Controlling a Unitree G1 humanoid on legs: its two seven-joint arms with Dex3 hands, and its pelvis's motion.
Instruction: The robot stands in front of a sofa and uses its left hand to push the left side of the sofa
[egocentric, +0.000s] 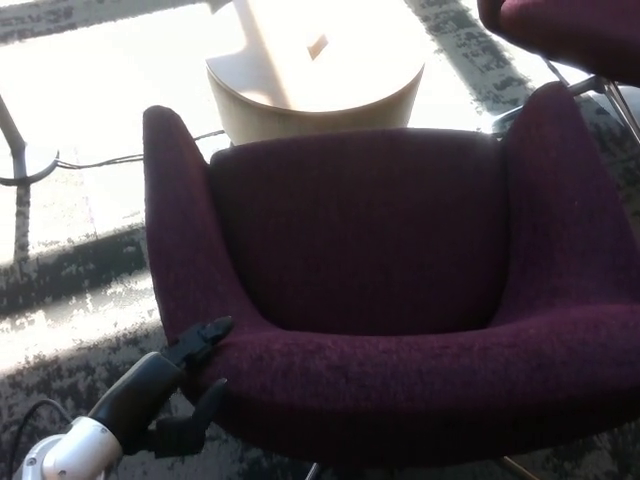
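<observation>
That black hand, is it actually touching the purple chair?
Touching. The head view shows the left hand with its upper finger lying against the chair at the front left corner.

A: What fills the middle of the view?

B: A dark purple sofa (380, 290), seen from above, with its curved back nearest the camera and its seat beyond.

A: And the robot?

B: Only the left hand (185, 385) shows, at the bottom left. One black finger lies against the sofa's left corner, another curls lower against the outside of the shell. Behind it the forearm runs to a white cuff.

A: Anything beyond the sofa?

B: A round pale stool (315, 85) stands just behind the seat, in strong sunlight. A second purple seat (570, 30) on metal legs cuts into the top right corner. A dark cable (100, 160) lies on the patterned carpet (70, 290) to the left.
</observation>
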